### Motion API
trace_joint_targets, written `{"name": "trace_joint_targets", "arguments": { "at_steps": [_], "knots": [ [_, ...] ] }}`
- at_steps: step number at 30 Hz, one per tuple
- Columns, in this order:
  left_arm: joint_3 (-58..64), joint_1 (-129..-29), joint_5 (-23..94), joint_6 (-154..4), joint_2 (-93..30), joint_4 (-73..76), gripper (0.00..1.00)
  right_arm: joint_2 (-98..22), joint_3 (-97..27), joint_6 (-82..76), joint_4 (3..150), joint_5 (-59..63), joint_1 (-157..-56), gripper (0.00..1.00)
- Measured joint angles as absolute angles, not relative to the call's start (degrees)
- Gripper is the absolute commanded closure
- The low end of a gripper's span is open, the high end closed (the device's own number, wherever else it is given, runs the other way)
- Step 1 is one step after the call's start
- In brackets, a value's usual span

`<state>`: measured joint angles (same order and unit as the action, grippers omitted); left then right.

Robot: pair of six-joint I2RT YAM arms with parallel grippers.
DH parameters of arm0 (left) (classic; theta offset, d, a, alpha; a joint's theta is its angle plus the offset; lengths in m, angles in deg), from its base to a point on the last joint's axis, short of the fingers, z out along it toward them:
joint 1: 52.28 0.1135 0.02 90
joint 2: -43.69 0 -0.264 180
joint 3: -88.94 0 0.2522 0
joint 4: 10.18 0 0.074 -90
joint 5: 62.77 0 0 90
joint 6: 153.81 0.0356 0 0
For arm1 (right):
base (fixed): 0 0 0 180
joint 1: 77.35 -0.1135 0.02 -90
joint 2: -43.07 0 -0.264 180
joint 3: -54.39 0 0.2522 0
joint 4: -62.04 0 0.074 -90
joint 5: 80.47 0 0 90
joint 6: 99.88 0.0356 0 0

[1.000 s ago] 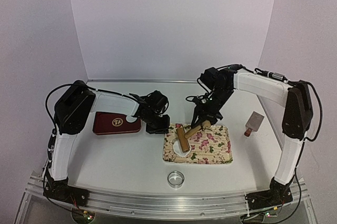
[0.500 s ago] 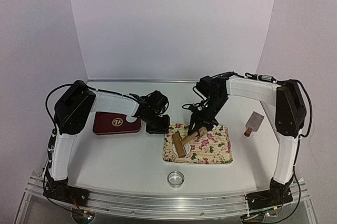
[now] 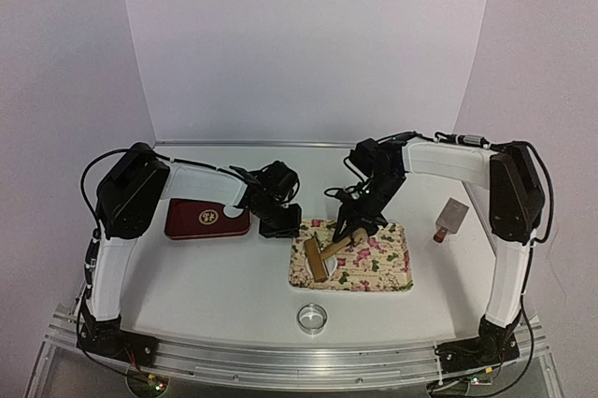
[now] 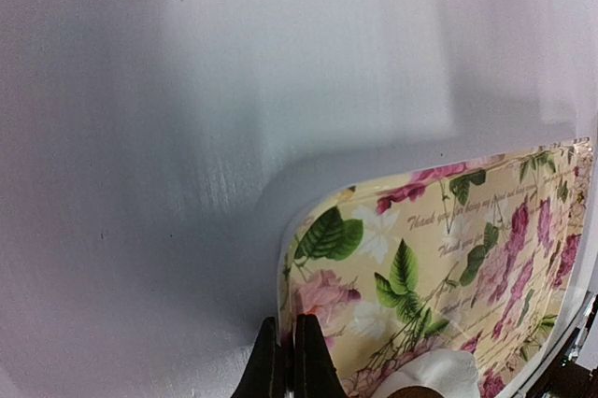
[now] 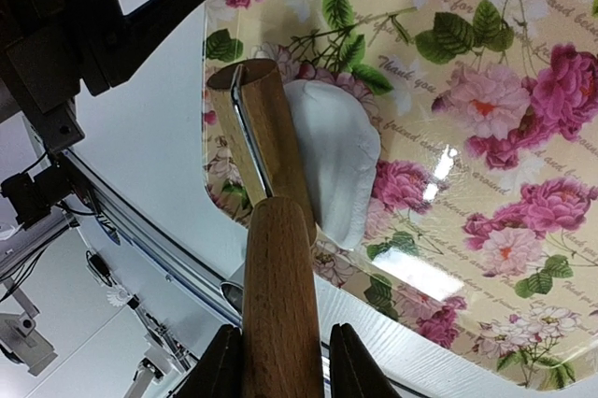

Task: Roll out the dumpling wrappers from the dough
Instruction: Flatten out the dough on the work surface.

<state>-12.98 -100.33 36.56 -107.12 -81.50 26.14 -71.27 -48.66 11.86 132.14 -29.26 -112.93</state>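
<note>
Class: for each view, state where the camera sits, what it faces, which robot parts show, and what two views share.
Top external: above and behind, looking down at table; left arm, right arm show.
Left wrist: wrist-mounted, faces tray corner; shut fingers show.
Right wrist: wrist-mounted, faces rolling pin and dough; fingers grip the pin.
Shared: tray.

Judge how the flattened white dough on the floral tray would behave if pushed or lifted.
The soft white dough looks pressed flat under the wooden rolling pin, so it probably deforms rather than slides. Thin-edged, it would likely flop if lifted.
</note>
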Motion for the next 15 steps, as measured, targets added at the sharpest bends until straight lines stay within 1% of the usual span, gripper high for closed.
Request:
{"name": "trace_joint_targets", "arguments": {
  "at_steps": [15],
  "knots": [
    [-10.53,-99.96,36.58,-107.34,-80.67,23.08,1.00,-71.24,-41.18,9.72,127.16,-38.75,-106.40,1.00]
  ]
}}
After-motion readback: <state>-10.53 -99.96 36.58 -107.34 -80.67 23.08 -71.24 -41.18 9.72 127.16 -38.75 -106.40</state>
